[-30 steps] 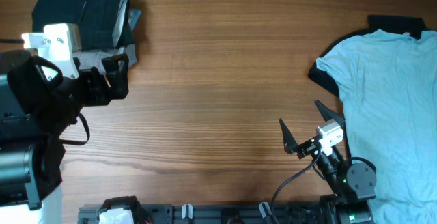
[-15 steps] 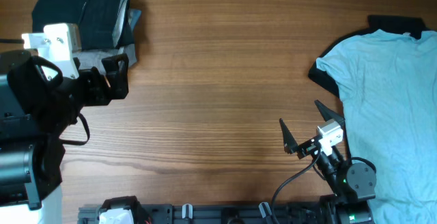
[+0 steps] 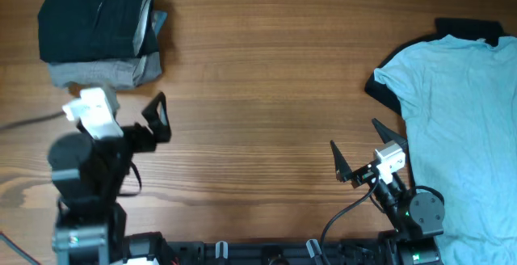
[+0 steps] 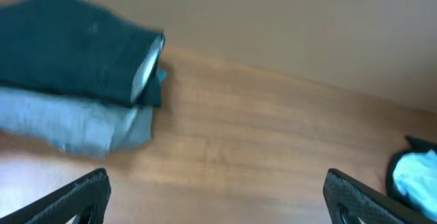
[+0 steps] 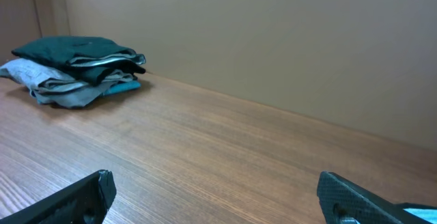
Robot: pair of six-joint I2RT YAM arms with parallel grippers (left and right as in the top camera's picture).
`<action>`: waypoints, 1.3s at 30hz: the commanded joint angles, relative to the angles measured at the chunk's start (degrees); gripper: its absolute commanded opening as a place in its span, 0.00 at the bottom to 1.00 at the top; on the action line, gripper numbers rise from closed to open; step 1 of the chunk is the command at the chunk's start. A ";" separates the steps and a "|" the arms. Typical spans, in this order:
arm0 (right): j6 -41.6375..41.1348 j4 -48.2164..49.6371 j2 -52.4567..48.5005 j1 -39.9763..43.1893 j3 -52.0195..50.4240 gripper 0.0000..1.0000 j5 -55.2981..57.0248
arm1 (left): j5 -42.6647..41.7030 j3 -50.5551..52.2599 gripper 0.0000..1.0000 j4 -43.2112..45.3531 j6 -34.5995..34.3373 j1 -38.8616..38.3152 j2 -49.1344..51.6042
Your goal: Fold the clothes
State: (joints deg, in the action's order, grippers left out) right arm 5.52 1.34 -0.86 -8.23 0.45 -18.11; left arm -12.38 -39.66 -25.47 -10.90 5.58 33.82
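Note:
A folded stack lies at the far left of the table: black shorts (image 3: 93, 18) on top of grey shorts (image 3: 97, 73). It shows in the left wrist view, with the black shorts (image 4: 68, 46) over the grey shorts (image 4: 65, 118), and far off in the right wrist view (image 5: 75, 52). A pale blue T-shirt (image 3: 460, 119) lies spread flat at the right. My left gripper (image 3: 121, 107) is open and empty, just in front of the stack and apart from it; its jaws (image 4: 218, 197) hold nothing. My right gripper (image 3: 362, 145) is open and empty, left of the T-shirt; its jaws (image 5: 218, 197) hold nothing.
A dark garment (image 3: 468, 27) pokes out from under the T-shirt at its collar and left sleeve. A small teal cloth edge (image 3: 159, 18) sticks out of the stack's right side. Bare wood tabletop (image 3: 266, 95) lies between the stack and the T-shirt.
My left arm has drawn back from the stack toward the table's front, uncovering the grey shorts. The right arm and the T-shirt have not moved.

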 commanded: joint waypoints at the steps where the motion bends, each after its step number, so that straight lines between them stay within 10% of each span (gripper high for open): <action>1: 0.48 0.28 0.59 -0.37 -0.15 1.00 0.15 | 1.51 10.05 1.00 4.44 -1.62 -1.44 -9.86; 10: 0.48 0.28 0.59 -0.37 -0.15 1.00 0.15 | 2.86 28.79 1.00 12.90 -1.62 -2.49 -33.35; 39: 0.46 0.28 0.59 -0.37 -0.15 1.00 0.15 | 2.23 38.32 1.00 19.98 -3.28 -2.58 -33.55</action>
State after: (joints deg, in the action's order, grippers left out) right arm 5.50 1.37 -0.73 -8.23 0.45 -18.11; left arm -10.31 -2.09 -5.91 -13.69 3.38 0.80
